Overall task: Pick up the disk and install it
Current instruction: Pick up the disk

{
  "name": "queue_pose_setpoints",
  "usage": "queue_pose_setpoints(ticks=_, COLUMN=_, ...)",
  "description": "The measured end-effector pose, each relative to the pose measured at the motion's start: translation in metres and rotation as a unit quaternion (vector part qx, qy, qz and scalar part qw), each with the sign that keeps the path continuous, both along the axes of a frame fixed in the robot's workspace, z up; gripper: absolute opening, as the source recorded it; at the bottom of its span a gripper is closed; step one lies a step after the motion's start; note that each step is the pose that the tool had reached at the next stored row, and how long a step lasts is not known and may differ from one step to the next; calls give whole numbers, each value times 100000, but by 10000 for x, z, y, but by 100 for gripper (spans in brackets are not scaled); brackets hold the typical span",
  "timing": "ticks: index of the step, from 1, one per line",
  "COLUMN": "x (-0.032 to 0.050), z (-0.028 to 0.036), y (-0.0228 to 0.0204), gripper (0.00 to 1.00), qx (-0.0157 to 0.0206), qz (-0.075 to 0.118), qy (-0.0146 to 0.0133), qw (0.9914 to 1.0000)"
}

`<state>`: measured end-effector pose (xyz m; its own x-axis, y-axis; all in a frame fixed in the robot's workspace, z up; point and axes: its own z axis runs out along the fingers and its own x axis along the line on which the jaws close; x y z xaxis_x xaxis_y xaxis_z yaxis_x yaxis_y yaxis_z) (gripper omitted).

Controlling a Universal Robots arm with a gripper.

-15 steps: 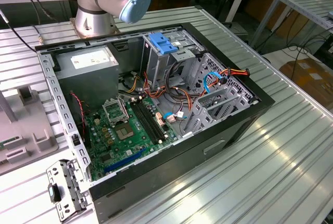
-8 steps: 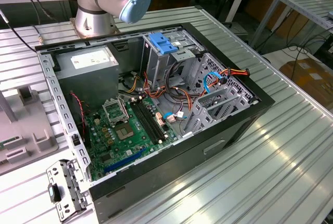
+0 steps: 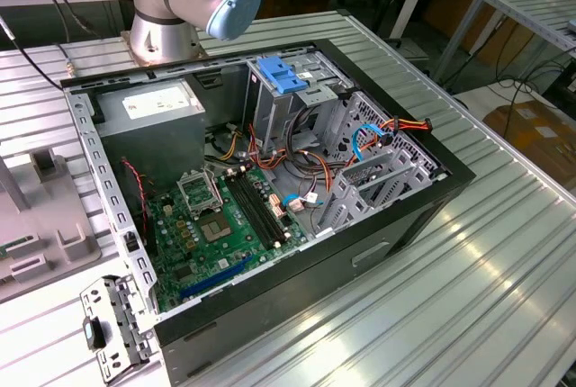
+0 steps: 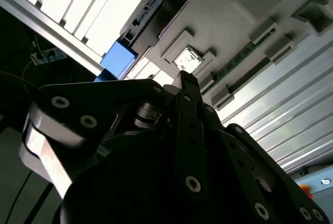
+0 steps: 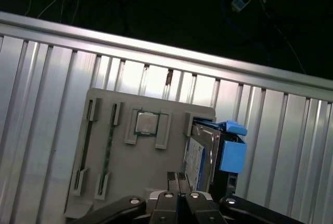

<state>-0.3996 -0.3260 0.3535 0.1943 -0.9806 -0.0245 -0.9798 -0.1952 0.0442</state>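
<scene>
The disk (image 5: 200, 159) stands on edge in a slot of a grey fixture plate (image 5: 104, 182), its white label facing the plate's middle and a blue side rail (image 5: 231, 156) on its outer side. In the second wrist view the disk (image 4: 161, 8) shows as a dark edge with the blue rail (image 4: 118, 60) below it. My gripper (image 5: 179, 178) hovers over the plate beside the disk's labelled face, apart from it. Its fingertips (image 5: 171, 177) are pressed together with nothing between them. The black linkage and one finger (image 4: 186, 86) point toward the plate.
A processor chip (image 5: 146, 123) and thin memory-stick slots sit on the same plate. The plate (image 3: 45, 234) lies on the ribbed metal table at the exterior view's left. The open computer case (image 3: 432, 198) holds a motherboard (image 3: 225, 216), a blue-latched cage (image 3: 283, 72) and a drive cage (image 3: 382, 171).
</scene>
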Motion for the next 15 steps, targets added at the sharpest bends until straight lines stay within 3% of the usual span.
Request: queue_pose_setpoints(ticks=15, x=0, z=0, y=0, gripper=11, qx=-1, qz=3658, qy=1, qw=99933)
